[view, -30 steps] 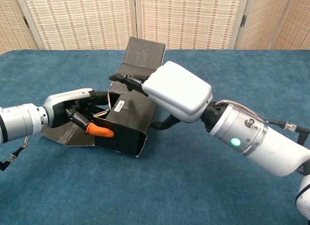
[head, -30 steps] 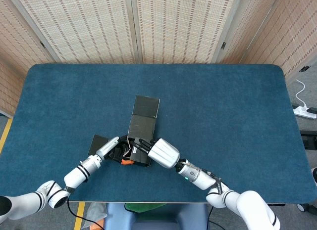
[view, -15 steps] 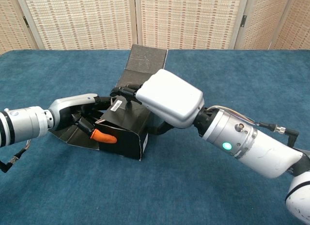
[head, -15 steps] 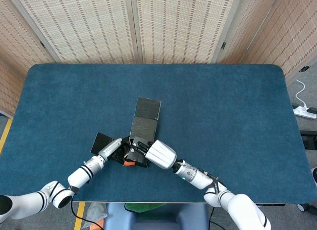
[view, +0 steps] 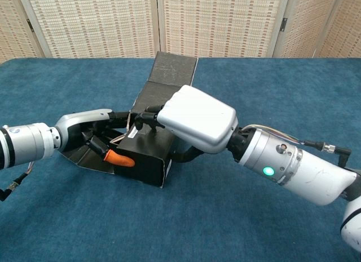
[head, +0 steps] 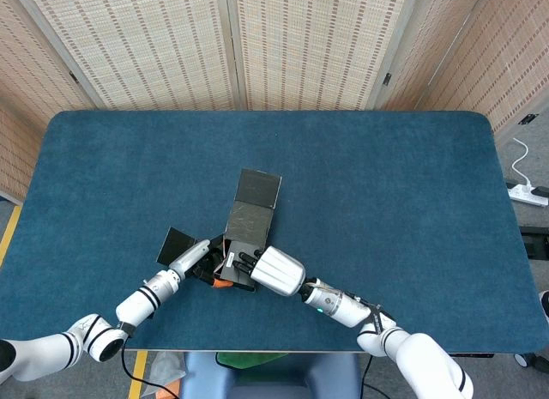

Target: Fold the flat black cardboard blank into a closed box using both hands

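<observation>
The black cardboard box (head: 249, 219) (view: 148, 160) lies partly folded near the table's front, its long lid flap (view: 169, 76) reaching away and a side flap (head: 176, 243) spread flat to the left. My left hand (head: 199, 263) (view: 93, 132) holds the box's left end, an orange fingertip against the front wall. From the right, my right hand (head: 273, 270) (view: 192, 124) presses on the box's top panel with its fingers over the upper edge. The hands hide the box's interior.
A blue cloth-covered table (head: 386, 193) spreads wide around the box. Woven folding screens (head: 232, 47) stand behind it. A power strip (head: 527, 193) lies on the floor at the right.
Both hands have settled slightly lower. The right hand's fingers have come down onto the top panel.
</observation>
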Tool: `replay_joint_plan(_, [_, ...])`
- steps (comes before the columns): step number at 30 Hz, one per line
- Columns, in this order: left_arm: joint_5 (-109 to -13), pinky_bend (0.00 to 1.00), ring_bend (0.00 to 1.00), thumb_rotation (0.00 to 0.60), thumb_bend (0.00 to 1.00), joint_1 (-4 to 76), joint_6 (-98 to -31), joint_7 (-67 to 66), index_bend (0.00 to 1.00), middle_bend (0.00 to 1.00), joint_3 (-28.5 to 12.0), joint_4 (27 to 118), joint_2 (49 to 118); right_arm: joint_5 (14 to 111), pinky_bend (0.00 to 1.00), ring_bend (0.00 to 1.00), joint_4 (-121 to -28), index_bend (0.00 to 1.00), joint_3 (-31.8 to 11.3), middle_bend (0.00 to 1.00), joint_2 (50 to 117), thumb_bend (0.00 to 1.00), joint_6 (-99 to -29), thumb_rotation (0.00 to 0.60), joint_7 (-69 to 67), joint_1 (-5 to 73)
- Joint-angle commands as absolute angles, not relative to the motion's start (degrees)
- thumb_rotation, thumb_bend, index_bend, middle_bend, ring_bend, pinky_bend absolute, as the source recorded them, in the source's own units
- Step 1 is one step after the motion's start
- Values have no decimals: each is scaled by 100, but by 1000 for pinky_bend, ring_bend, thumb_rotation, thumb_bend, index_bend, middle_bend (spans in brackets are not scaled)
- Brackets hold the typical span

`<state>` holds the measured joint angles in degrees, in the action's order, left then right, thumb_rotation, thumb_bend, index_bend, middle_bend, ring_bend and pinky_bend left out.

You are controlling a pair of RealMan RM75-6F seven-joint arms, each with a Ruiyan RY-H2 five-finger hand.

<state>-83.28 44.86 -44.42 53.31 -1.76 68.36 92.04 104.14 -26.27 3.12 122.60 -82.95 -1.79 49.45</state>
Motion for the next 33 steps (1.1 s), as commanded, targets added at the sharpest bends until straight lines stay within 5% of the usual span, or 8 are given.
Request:
replay_joint_plan(1, [-8324,716,492,600,192,4482,-4429,5302,175,236,-182,6854,9204,10431,1000,752,-2650,343,331,413,12244,92,-8333,600,-170,4948])
replay_joint_plan(33, [-8270,713,476,600,193,4432,-4351,4911,148,217,-275,7125,9142,10423,1000,766,-2745,497,417,524,12145,131,-8281,600,-88,4965])
